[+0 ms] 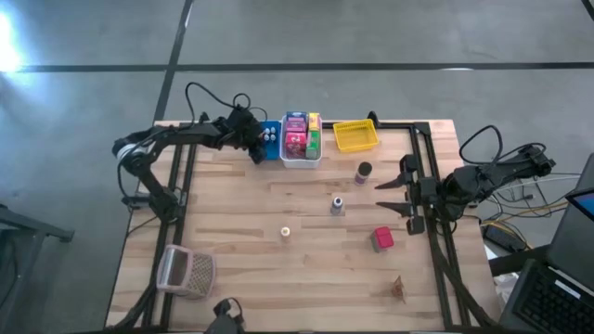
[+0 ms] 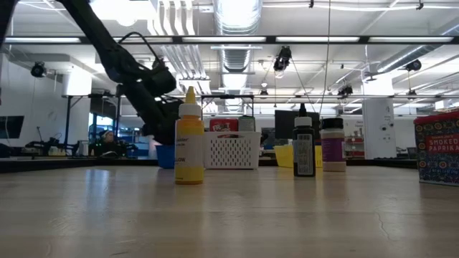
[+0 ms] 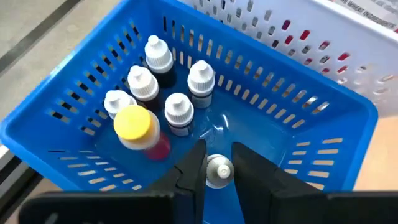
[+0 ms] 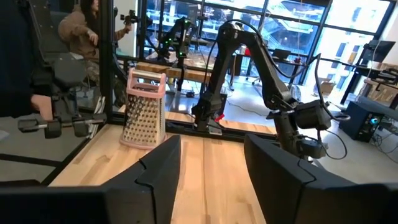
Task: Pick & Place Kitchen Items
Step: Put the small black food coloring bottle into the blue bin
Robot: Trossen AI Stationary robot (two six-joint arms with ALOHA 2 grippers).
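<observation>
Closest to the left wrist camera, the left gripper (image 3: 217,163) stands over the blue bin (image 3: 323,106) at the table's far edge, jaws clenched on a white-capped bottle (image 3: 217,171). Light, rigid, probably slippery plastic, it is best pinched at the neck. Beyond, six bottles (image 3: 149,112) cluster. The right gripper (image 1: 394,197), jaws released, waits near the table's right edge.

One camera looks straight down on the counter (image 1: 306,260); one sits level at its surface; both share the white bin (image 1: 301,158). Wrist cameras look close past each claw.
</observation>
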